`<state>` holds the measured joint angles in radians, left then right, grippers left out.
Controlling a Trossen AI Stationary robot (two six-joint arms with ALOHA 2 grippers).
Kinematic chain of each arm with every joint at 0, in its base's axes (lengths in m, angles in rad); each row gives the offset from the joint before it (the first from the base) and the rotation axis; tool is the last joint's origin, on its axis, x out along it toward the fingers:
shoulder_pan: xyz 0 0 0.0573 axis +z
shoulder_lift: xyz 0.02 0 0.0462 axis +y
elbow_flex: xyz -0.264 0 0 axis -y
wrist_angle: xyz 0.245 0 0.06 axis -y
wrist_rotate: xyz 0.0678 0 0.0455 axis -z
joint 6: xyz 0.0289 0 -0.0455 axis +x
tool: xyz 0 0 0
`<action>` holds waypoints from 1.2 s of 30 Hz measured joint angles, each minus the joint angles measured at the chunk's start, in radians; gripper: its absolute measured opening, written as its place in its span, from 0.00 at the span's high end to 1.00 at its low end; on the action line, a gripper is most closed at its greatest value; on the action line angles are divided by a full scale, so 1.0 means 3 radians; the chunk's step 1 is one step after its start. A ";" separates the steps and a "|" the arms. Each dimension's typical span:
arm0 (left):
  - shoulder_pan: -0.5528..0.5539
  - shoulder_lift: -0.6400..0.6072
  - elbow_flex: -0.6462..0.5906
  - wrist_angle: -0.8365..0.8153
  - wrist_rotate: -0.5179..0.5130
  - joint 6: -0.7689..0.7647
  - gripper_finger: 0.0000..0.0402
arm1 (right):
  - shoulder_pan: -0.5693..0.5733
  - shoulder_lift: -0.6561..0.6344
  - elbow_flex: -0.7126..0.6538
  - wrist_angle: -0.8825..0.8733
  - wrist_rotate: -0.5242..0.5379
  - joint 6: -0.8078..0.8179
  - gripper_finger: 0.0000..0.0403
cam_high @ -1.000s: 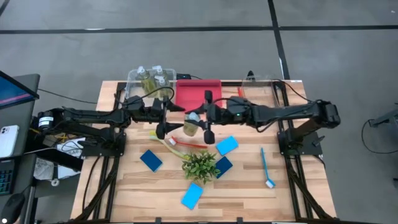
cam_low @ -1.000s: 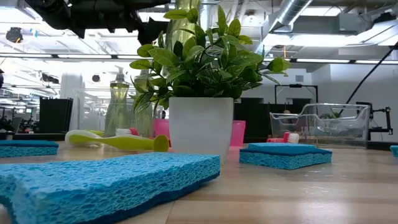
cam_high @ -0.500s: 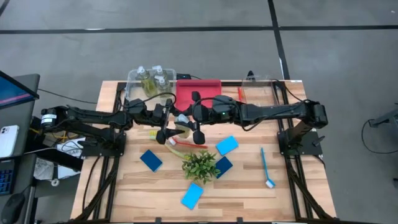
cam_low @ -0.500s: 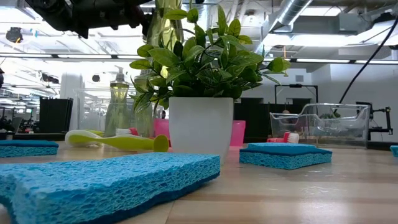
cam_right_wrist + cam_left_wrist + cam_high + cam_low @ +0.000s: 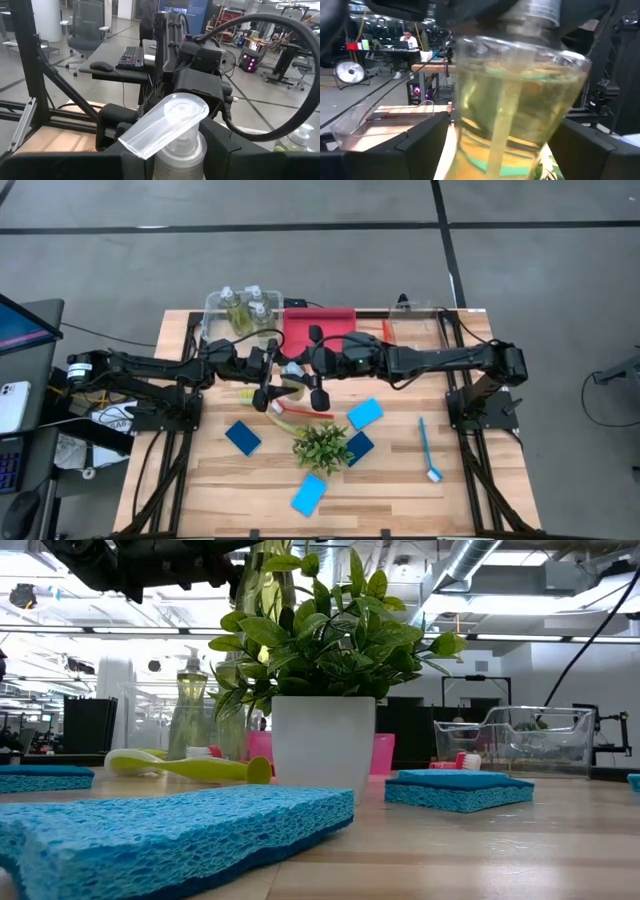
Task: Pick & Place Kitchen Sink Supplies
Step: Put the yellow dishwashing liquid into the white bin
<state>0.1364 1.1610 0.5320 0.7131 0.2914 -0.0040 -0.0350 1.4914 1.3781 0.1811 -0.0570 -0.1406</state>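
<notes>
A clear pump bottle of yellow-green liquid (image 5: 292, 381) hangs in the air over the middle of the table, and it fills the left wrist view (image 5: 520, 110). My right gripper (image 5: 318, 368) is shut on it and reaches in level from the table's right. My left gripper (image 5: 264, 378) is open and comes level from the left, with one finger on each side of the bottle's body. More bottles (image 5: 243, 308) stand in the clear bin at the far left. Brushes and sponges lie on the table. My right gripper pinches the bottle's neck (image 5: 177, 156), just under the clear pump head (image 5: 167, 125), between its two fingers. The fingers come level from the table's right. The bottle hangs upright, clear of the table. My left gripper's fingers (image 5: 425, 142) flank the bottle's body; I cannot tell whether they touch it.
A red bin (image 5: 318, 328) and a clear bin (image 5: 415, 320) stand at the far edge. A potted plant (image 5: 322, 446) stands mid-table among blue sponges (image 5: 243, 437) (image 5: 365, 414) (image 5: 310, 494). Red (image 5: 300, 412) and yellow (image 5: 255, 393) brushes lie under the grippers. A blue brush (image 5: 427, 448) lies at the right.
My right gripper has carried the bottle toward the table's left, in between my left gripper's fingers, and then kept still. The bottle stays upright and clear of the table and now shows at the top of the low view.
</notes>
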 joint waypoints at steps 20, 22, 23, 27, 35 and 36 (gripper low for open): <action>0.0000 0.0000 0.0000 0.0019 -0.0012 0.0024 0.42 | -0.0002 0.0000 0.0000 -0.0003 -0.0080 0.0023 0.74; 0.0000 0.0000 0.0000 0.0019 -0.0012 0.0022 0.41 | -0.0002 0.0000 0.0000 -0.0004 -0.0080 0.0023 0.74; -0.0001 0.0000 0.0000 0.0019 -0.0013 0.0019 0.41 | -0.0002 0.0000 0.0000 -0.0005 -0.0079 0.0023 0.74; 0.0000 0.0000 0.0000 0.0022 -0.0021 0.0012 0.41 | -0.0002 0.0000 0.0000 -0.0011 -0.0080 0.0020 0.74; 0.0000 0.0003 -0.0003 -0.0007 -0.0026 -0.0040 0.42 | -0.0004 -0.0013 0.0003 -0.0071 -0.0072 -0.0029 0.63; 0.0000 0.0003 -0.0003 -0.0006 -0.0035 -0.0038 0.42 | -0.0004 -0.0015 0.0004 -0.0070 -0.0071 -0.0029 0.61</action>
<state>0.1364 1.1618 0.5312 0.7113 0.2809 -0.0153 -0.0360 1.4870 1.3794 0.1600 -0.0784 -0.1492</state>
